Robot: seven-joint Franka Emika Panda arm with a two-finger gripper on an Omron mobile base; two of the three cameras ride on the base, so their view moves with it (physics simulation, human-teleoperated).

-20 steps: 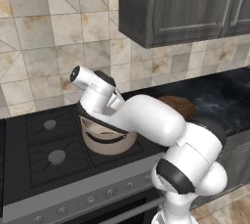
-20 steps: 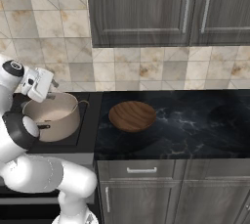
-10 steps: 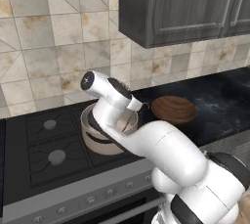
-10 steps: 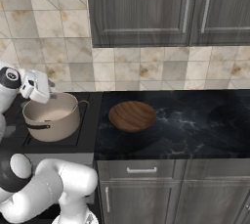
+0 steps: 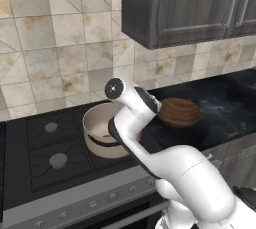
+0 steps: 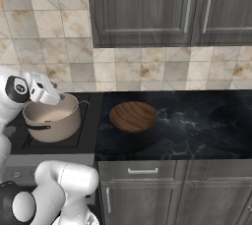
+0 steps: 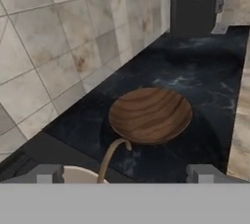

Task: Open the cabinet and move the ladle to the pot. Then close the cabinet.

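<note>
The pot [image 6: 51,119] stands on the black cooktop [image 6: 88,135]. Its two small side handles show, and the inside that is visible looks bare. I cannot find the ladle with certainty: the hand covers the back of the pot. In the hand view, a thin curved tan piece [image 7: 112,155] rises at the pot's rim; it may be the pot's own handle.

The gripper [image 7: 127,173] hangs just above the pot's back rim. Its fingers are spread wide with nothing between them.

Beside the pot, on the dark marble counter [image 6: 197,121], lies a wooden bowl [image 6: 133,116]. Above and beyond the pot, both doors of the cabinet [image 6: 167,8] are shut.

I judge that the ladle part is either finished or not yet begun. The next move calls for lifting the hand away from the pot toward the silver handles.
</note>
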